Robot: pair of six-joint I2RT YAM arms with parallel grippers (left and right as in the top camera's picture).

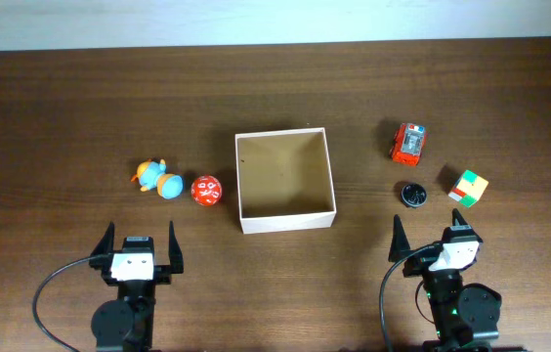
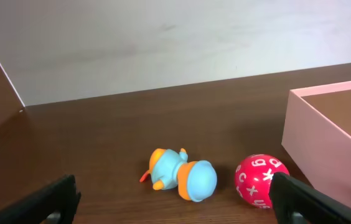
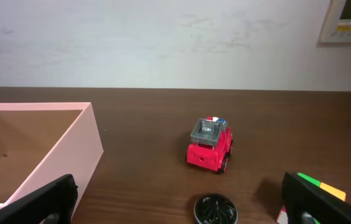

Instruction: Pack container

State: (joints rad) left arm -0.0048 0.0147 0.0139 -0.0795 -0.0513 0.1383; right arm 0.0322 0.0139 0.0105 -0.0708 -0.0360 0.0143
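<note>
Five small items and one container [image 1: 288,221] noted on the brown desk [image 1: 61,108]

Container: square and shallow, with thin white walls and a tan-brown cardboard inside. It stands open-topped at mid-desk, between the two groups of items, with its floor fully in view from overhead

Left group: a red ball [image 1: 206,190] with white characters sits just beside the container's left wall, not touching it. A blue-and-orange duck toy [image 1: 156,179] lies on its side just left of the ball; the left wrist view shows a narrow gap between them

Right group: a red toy truck [image 1: 408,143] stands upright on its wheels, farthest from the arms. A black round cap [image 1: 412,195] lies flat nearer in. A multicoloured cube [image 1: 468,186] sits right of the cap, turned at an angle. All three are apart from one another and from the container

Left gripper [image 1: 141,235]: at the near edge, on the near side of the duck toy and ball. Its fingers are spread wide, holding nothing and touching no item

Right gripper [image 1: 435,233]: at the near edge, on the near side of the cap. Its fingers are likewise spread wide and hold nothing. In the right wrist view the right-hand finger hides part of the cube

Both arms are well short of the container, one to each side of it
</note>
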